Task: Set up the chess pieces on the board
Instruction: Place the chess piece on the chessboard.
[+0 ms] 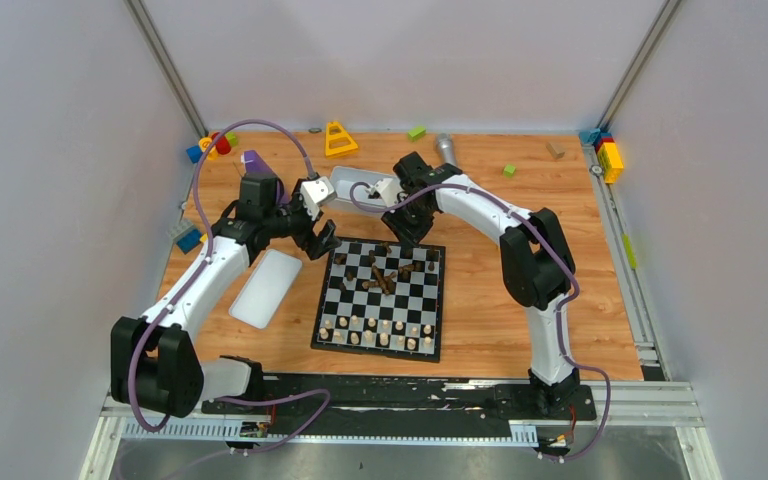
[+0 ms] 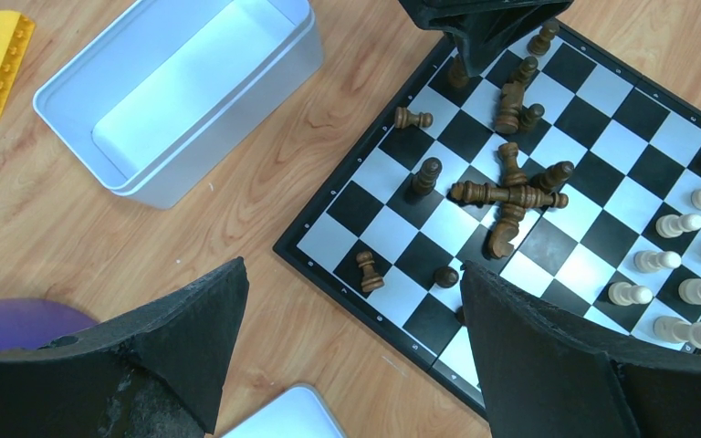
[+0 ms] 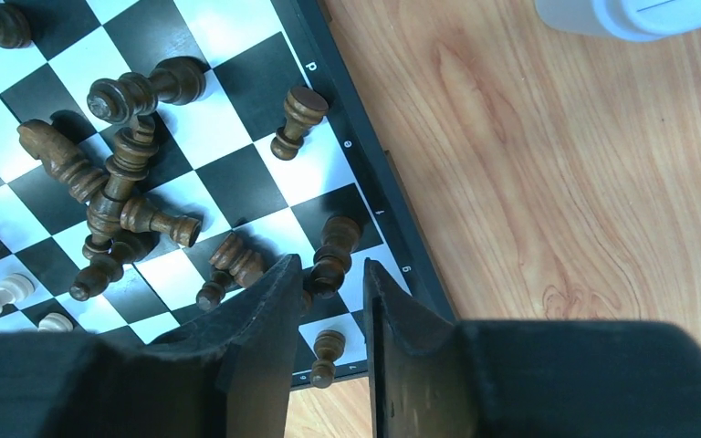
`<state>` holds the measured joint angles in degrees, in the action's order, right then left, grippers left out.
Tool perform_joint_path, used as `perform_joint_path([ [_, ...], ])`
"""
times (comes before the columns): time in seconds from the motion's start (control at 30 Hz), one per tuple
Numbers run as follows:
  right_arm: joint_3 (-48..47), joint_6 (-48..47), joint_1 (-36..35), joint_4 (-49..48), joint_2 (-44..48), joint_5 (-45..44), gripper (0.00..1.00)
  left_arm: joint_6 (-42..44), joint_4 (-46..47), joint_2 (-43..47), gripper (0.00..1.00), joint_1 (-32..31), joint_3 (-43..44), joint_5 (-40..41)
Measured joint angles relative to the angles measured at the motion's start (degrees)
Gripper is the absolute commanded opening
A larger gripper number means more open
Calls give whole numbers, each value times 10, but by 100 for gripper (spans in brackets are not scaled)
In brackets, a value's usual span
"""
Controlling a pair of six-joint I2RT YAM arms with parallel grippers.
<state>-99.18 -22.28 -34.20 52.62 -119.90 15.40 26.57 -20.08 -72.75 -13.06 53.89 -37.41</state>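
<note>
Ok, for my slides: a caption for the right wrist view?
Right claw above the board's edge, dark pieces toppled in a heap nearby.

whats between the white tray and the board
Nothing: only bare table lies between the tray and the board, as the left wrist view shows.

Soft, even light from overhead washed the wooden desk (image 1: 475,320), throwing only faint shadows beneath the arms. The top view was slightly soft, its lower corners dim. From the wrists, the chess pieces (image 2: 508,193) showed sharp on the board (image 2: 602,91) with short shadows. Mild glare whitened the tray (image 2: 228,128), while the left gripper (image 2: 351,266) and right gripper (image 3: 330,265) loomed black and blurred near the lens.
</note>
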Motion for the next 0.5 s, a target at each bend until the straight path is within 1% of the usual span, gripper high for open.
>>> perform_joint_path([
  [0.1, -1, 2, 0, 0, 0, -2, 40, 0, -1, 0, 94, 0, 0, 0],
  [0.27, -7, 2, 0, 0, 1, -2, 44, 0, -2, 0, 94, 0, 0, 0],
  [0.5, 0, 3, 0, -1, 33, 19, 45, 2, -5, 5, 94, 0, -3, 5],
])
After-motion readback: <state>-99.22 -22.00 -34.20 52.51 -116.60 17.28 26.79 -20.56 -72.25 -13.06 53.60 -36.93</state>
